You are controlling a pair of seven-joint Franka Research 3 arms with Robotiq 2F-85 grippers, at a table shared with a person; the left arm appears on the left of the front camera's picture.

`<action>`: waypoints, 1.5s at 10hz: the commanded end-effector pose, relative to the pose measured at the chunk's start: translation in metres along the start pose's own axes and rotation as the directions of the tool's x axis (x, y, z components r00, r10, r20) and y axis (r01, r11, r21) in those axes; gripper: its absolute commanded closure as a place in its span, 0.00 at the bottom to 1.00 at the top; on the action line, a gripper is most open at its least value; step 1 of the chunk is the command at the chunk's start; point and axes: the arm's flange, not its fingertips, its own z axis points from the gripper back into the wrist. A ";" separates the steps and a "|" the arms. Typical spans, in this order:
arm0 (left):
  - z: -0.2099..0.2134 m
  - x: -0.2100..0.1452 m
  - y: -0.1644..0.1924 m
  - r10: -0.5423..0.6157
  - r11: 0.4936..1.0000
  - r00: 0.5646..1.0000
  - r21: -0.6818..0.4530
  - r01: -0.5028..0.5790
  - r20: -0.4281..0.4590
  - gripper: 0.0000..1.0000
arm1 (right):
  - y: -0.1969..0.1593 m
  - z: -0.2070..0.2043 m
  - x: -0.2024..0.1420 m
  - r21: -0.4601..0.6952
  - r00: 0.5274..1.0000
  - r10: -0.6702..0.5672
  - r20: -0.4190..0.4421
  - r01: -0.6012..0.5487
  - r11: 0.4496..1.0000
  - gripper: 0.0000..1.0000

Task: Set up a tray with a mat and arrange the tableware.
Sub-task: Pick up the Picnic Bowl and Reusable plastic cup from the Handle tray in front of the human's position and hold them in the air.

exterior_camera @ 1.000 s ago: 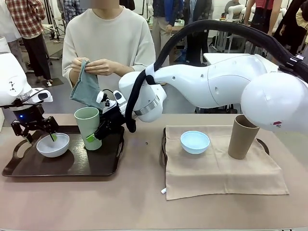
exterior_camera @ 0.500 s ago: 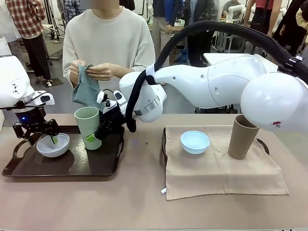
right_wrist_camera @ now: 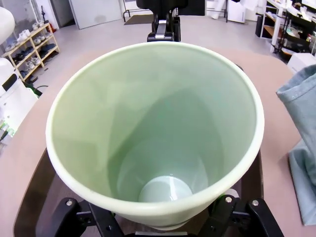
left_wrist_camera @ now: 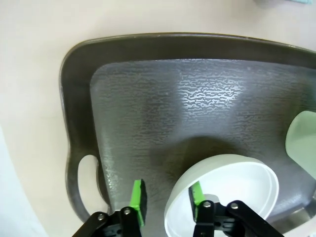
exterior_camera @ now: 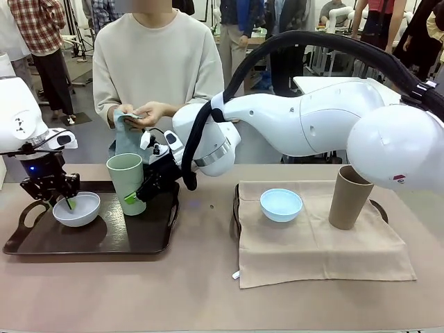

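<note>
A dark tray at the left carries a white bowl and an upright pale green tumbler. My left gripper is drawn close across the bowl's left rim. In the left wrist view one green pad is inside the white bowl and the other outside, with the left gripper over the tray. My right gripper reaches across from the right and holds the tumbler low down. The tumbler stands between the right gripper's fingers.
At the right, a beige mat covers a second tray and bears a light blue bowl and a tan tumbler. The person across the table holds a grey-blue cloth just behind the green tumbler; the cloth hangs nearby.
My left gripper's jaws have drawn together over the white bowl's rim. The person has lowered the cloth to just behind the green tumbler. The right arm has stayed put.
</note>
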 end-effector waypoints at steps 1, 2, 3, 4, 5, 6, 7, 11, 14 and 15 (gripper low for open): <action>0.004 -0.006 0.001 0.030 0.999 1.000 0.035 -0.029 -0.010 0.88 | -0.003 -0.002 -0.001 0.008 0.999 0.009 0.041 -0.009 1.000 0.78; 0.002 -0.005 0.002 0.035 0.999 0.999 0.034 -0.034 -0.018 1.00 | -0.003 -0.002 -0.001 0.009 0.999 0.007 0.043 -0.008 1.000 1.00; 0.002 -0.004 0.003 0.037 0.999 0.999 0.035 -0.036 -0.023 1.00 | -0.004 -0.002 -0.001 0.010 0.999 0.006 0.044 -0.007 1.000 0.78; 0.001 -0.003 0.003 0.040 0.999 0.999 0.036 -0.039 -0.027 1.00 | -0.004 -0.001 -0.002 0.010 0.999 0.007 0.046 -0.007 1.000 1.00; 0.001 -0.002 0.003 0.042 0.998 0.999 0.037 -0.041 -0.030 1.00 | -0.005 -0.002 -0.002 0.011 0.999 0.008 0.047 -0.009 1.000 1.00; 0.001 -0.002 0.003 0.043 0.998 0.999 0.037 -0.042 -0.031 1.00 | -0.004 -0.002 -0.003 0.012 0.999 0.009 0.048 -0.010 1.000 1.00; 0.002 -0.002 0.003 0.042 0.998 0.999 0.038 -0.041 -0.031 1.00 | -0.005 -0.002 -0.003 0.011 0.999 0.011 0.047 -0.011 1.000 0.78; 0.011 -0.006 0.003 0.057 0.998 0.997 0.021 -0.056 -0.048 1.00 | 0.000 0.007 0.003 -0.008 0.998 -0.029 0.053 0.029 1.000 0.78; 0.085 -0.036 -0.005 0.092 0.995 0.995 -0.034 -0.090 0.038 1.00 | 0.054 0.045 0.054 -0.087 0.999 0.033 0.019 -0.031 0.996 0.78; 0.116 -0.052 -0.011 0.080 0.996 0.991 -0.042 -0.076 0.103 1.00 | 0.075 0.058 0.073 -0.125 0.999 0.051 0.012 -0.049 0.991 0.78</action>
